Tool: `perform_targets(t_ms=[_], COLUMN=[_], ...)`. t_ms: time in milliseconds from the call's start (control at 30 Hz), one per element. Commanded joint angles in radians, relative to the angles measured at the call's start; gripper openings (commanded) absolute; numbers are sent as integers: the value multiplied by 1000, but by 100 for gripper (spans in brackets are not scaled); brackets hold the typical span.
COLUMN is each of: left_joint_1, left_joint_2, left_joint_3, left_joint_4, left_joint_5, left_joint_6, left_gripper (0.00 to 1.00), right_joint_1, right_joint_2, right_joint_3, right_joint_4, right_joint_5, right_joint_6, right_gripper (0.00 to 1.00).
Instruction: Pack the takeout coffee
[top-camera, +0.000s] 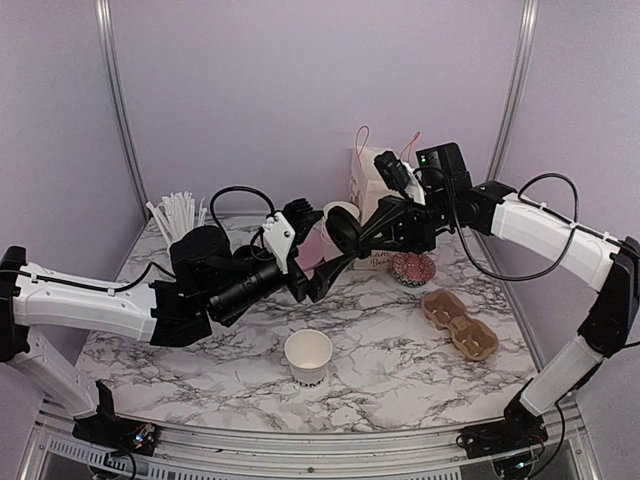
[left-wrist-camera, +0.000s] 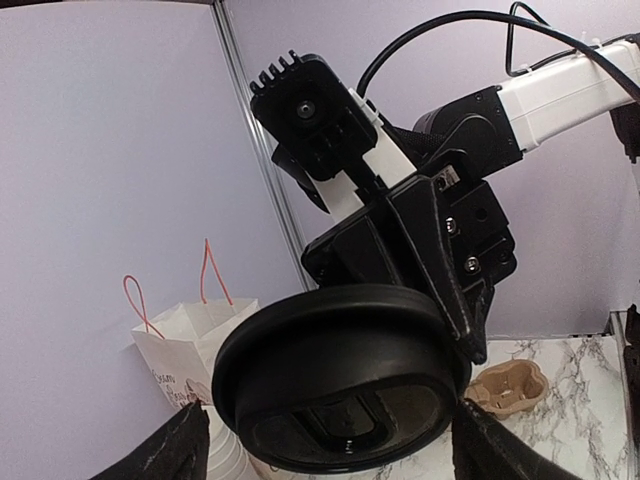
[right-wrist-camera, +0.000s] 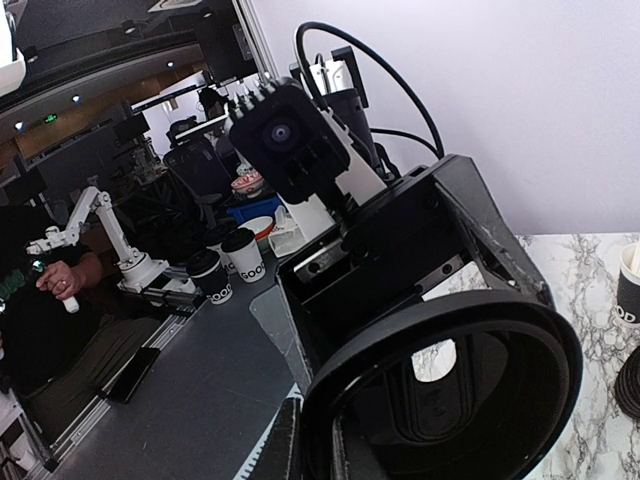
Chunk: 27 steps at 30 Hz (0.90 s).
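The takeout coffee's white paper cup (top-camera: 308, 357), with dark lettering near its base, stands lidless on the marble table (top-camera: 380, 380) near the front middle. Its black dome lid (top-camera: 343, 231) (left-wrist-camera: 340, 375) (right-wrist-camera: 455, 395) hangs in the air above the table's middle. My right gripper (top-camera: 372, 234) (right-wrist-camera: 335, 445) is shut on the lid's rim. My left gripper (top-camera: 333, 258) (left-wrist-camera: 335, 455) is open, its two fingers flanking the lid's sides from the left.
A white paper bag (top-camera: 372, 172) (left-wrist-camera: 190, 345) with pink handles stands at the back. Nearby are stacked white cups (top-camera: 342, 211) (left-wrist-camera: 225, 455), a stack of black lids (top-camera: 412, 268), a brown cardboard carrier (top-camera: 460, 322) (left-wrist-camera: 510, 388) at the right and white straws (top-camera: 178, 214) at the back left.
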Motion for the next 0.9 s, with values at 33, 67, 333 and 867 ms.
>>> perform_targets(t_ms=[33,67,333,867], left_joint_1=[-10,-10,-14,-14], left_joint_2=[7,12,42,71], left_joint_3=[9,13,26,62], left_joint_4=[59,59,63,92], left_joint_5=[2,4,2,-41], left_joint_6=[1,0,7,-37], left_gripper=[84,84,88,79], right_joint_1=[-9,-9,-10,-10], right_joint_2=[-25,-25,-24,-19], right_joint_3=[13,14,25,6], right_joint_4=[7,7,0,32], right_joint_5=[-5,-6,-4,22], right_joint_6=[-1,0,-2,24], right_gripper=[7,7,8,19])
